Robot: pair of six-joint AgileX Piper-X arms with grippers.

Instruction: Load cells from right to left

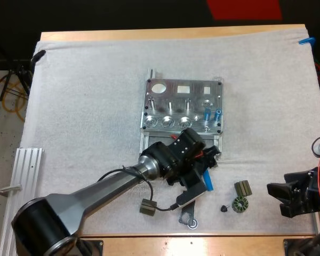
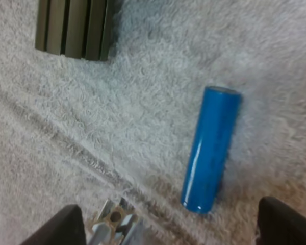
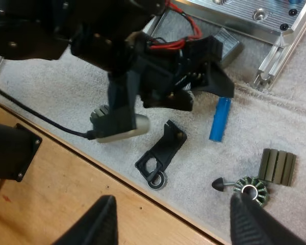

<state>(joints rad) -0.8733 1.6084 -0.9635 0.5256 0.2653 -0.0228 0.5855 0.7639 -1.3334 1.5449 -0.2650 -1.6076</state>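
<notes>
Blue cylinder (image 2: 210, 148) lies flat on the mat (image 2: 143, 102) just ahead of our left gripper (image 2: 171, 219); its fingers stand apart, touching nothing.

no readable text, labels, numbers or signs anywhere

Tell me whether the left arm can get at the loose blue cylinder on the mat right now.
Probably yes: the left gripper hangs just above the blue cylinder with jaws open, and the cylinder lies uncovered on the mat.
</notes>
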